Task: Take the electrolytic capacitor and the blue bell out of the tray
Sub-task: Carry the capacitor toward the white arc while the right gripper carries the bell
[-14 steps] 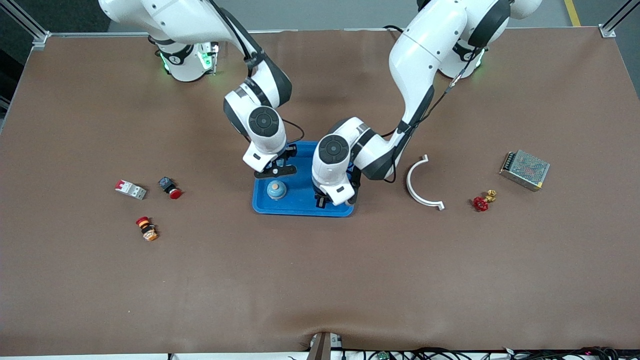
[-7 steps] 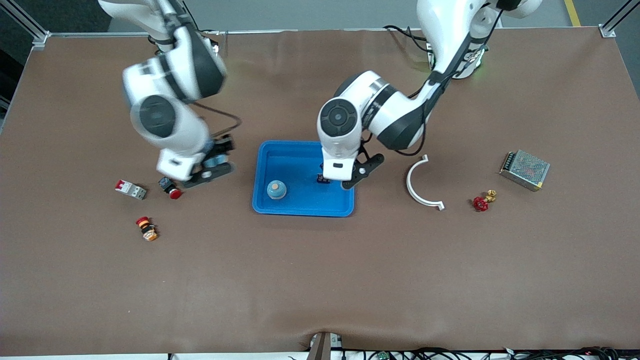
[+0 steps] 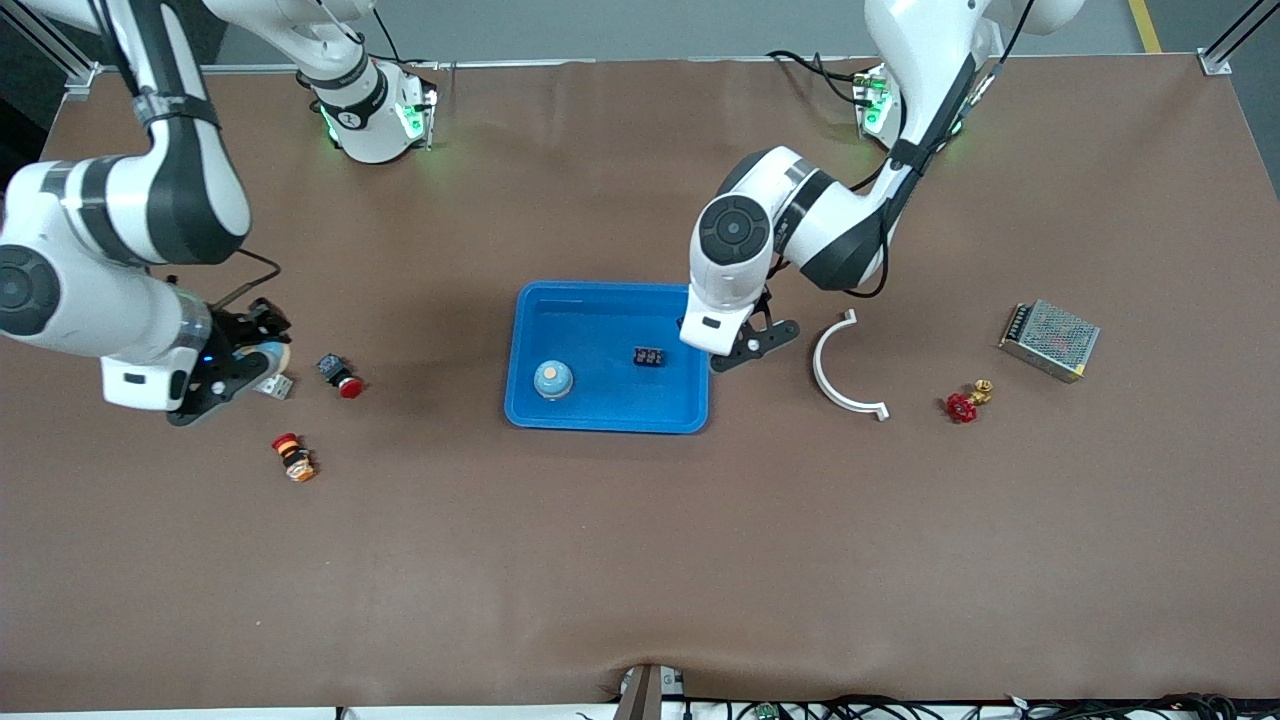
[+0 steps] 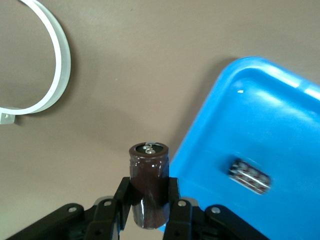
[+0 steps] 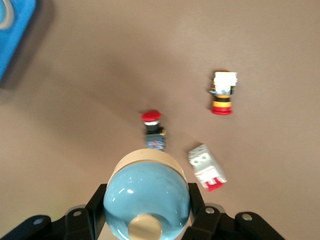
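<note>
Bells: two, one in tray (image 3: 520, 340), one (image 5: 146, 198) gripped by right gripper (image 5: 145, 220); left gripper (image 4: 148, 210) clamps, seemingly, one capacitor (image 4: 149, 182).

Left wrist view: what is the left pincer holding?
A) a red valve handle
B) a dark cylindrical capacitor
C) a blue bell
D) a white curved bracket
B: the left pincer is closed on the dark capacitor, beside the blue tray; the white curved bracket lies on the table.
</note>
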Action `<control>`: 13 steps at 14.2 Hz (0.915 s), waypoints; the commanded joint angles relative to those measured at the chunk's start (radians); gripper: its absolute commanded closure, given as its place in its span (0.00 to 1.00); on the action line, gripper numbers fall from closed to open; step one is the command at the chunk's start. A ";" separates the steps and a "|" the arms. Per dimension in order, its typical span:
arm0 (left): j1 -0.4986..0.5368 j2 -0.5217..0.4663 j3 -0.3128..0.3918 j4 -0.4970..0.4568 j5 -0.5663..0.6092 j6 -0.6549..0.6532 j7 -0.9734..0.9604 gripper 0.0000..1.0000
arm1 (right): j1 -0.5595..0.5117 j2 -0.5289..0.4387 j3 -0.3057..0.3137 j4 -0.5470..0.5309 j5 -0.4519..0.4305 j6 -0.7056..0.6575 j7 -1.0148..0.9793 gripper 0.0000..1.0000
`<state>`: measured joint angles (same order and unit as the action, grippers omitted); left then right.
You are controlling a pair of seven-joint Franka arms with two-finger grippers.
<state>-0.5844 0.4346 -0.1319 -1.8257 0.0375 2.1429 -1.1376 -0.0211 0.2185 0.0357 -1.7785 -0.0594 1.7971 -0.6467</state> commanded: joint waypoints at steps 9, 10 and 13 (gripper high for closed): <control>0.110 0.030 -0.002 -0.190 0.091 0.359 0.021 1.00 | -0.207 -0.050 0.026 -0.318 -0.045 0.229 -0.263 0.65; 0.121 0.051 -0.002 -0.169 0.084 0.371 0.006 1.00 | -0.207 -0.068 0.026 -0.369 -0.045 0.264 -0.263 0.65; 0.162 0.116 -0.003 -0.081 0.027 0.373 -0.167 1.00 | -0.212 -0.099 0.026 -0.461 -0.045 0.344 -0.268 0.65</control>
<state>-0.4479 0.5059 -0.1280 -1.9777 0.0925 2.5169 -1.2248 -0.2047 0.1899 0.0388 -2.1527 -0.0829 2.1032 -0.8989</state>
